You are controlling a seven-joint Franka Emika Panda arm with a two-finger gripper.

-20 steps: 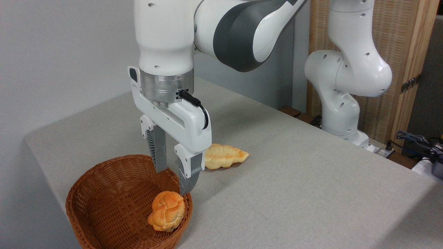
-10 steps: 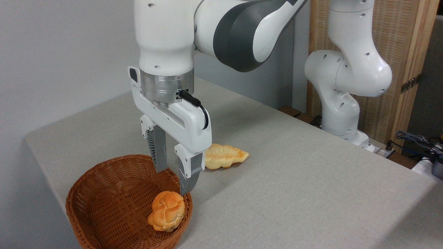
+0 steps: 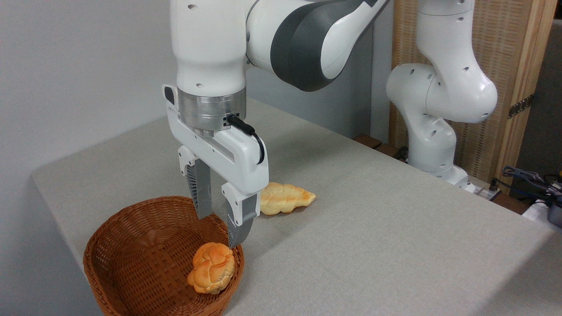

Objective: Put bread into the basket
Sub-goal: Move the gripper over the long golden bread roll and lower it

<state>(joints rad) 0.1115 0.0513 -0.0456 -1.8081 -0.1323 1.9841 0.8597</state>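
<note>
1. The table is the widest thing in view, a grey cloth-covered top running from the far corner at about 10 o'clock down to the near edge at 4 o'clock.

2. The white and grey robot arm enters from the top edge of the picture, arches over the table and comes down with its wrist pointing straight at the surface.

3. The basket, reddish-brown woven wicker and bowl-shaped, stands on the table at about 7 o'clock of the picture (its lowest rim is cut by the frame edge).

4. The gripper hangs above the basket's 2 o'clock rim with its two fingers apart and nothing between them; the nearer fingertip ends just over the small bun, and whether it touches is not clear.

5. The bread, a long, flat, pale golden braided loaf with a pointed end, lies flat on the table outside the basket, at about 2 o'clock from it. Its left end is hidden behind the gripper body, and its visible tip points toward 3 o'clock.

6. The bun, small, round, orange-brown and knotted, rests inside the basket against the inner wall at about 4 o'clock.
</note>
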